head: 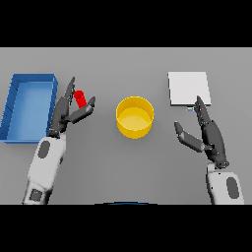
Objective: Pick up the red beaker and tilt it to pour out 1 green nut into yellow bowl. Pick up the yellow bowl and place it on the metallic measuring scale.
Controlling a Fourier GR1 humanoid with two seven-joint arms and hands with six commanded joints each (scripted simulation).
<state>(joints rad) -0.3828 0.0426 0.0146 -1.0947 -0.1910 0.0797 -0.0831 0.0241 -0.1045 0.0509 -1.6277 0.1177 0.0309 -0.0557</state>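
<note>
The grey table (pixel 123 167) carries all items, spaced apart, which leaves each hand room to work.

Blue tray (pixel 15 106): at the left edge of the frame, open-topped. It appears empty. It has no part in the task and stands beyond the left hand.

Metallic measuring scale (pixel 189 87): a pale square plate at upper right, with nothing on it. It lies on the right hand's side, so the bowl's delivery most likely falls to that hand.

Yellow bowl (pixel 135 116): centre of the frame, upright, mouth open upward, between the two hands and well apart from the scale. No green nut can be made out inside it, so the pour is judged not yet done.

Right hand (pixel 209 135): lower right, just below the scale, fingers straight and spread, thumb out toward the bowl. It holds nothing and touches nothing.

Left hand (pixel 69 110): left of centre, fingers extended and spread, thumb set apart, open around the beaker but not closed on it. The posture is consistent with a grasp being prepared.

Red beaker (pixel 80 98): small, at upper left of centre, between the left hand's fingers and thumb. Whether they touch it cannot be told. Its contents are not visible.
</note>
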